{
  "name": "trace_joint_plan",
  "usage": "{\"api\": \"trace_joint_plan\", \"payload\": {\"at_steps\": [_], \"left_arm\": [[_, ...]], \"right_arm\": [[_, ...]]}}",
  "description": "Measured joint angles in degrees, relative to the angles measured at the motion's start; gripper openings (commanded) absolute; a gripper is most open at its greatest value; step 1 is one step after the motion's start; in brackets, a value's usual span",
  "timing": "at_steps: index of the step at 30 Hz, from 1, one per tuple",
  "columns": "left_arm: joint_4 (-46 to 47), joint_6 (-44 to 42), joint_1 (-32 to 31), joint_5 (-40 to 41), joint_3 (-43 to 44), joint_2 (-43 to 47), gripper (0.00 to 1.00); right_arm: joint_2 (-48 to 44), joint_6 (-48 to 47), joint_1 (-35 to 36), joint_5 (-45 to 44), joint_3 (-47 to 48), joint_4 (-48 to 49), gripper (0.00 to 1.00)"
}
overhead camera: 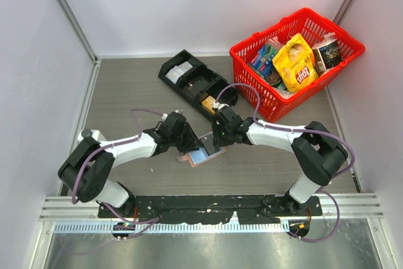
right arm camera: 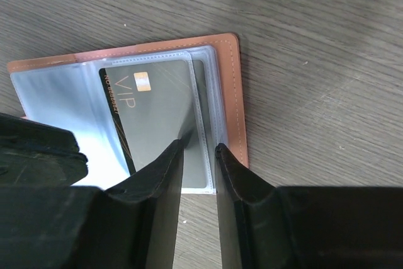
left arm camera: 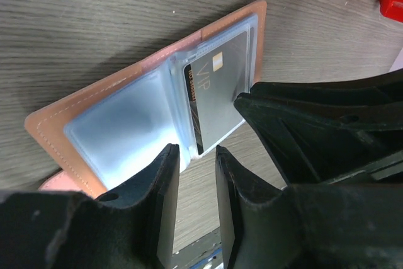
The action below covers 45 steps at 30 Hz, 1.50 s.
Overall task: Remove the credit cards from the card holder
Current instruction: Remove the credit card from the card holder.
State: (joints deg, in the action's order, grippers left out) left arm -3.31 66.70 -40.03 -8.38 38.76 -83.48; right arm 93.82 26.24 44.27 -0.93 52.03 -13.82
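Grey wood-grain table (overhead camera: 126,92): salmon-pink card holder (left arm camera: 113,130) lies open, clear sleeves showing one grey VIP card (right arm camera: 157,111); left gripper (left arm camera: 196,149) and right gripper (right arm camera: 200,146) at its edge, jaws narrowly apart.

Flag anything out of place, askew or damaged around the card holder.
Nothing looks damaged or spilled. The card holder lies open on the table, slanted to the table's edge, with a grey VIP card in a clear sleeve.

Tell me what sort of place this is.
Probably a robot test cell: plain white walls enclose the table, two arms are bolted to a rail at its edge, and a red basket of groceries looks staged.
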Motion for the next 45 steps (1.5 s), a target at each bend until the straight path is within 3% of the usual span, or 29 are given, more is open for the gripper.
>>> {"api": "trace_joint_plan", "payload": {"at_steps": [27,45], "left_arm": [[11.5,5.5,0.0,0.2,-5.0,-4.3,0.3],[26.3,10.3,0.0,-0.5,-13.2,-1.0,0.19]], "right_arm": [[0.0,1.5,-0.2,4.0,-2.2,4.7,0.28],[-0.1,2.4,-0.5,4.6,-2.8,5.7,0.28]]}}
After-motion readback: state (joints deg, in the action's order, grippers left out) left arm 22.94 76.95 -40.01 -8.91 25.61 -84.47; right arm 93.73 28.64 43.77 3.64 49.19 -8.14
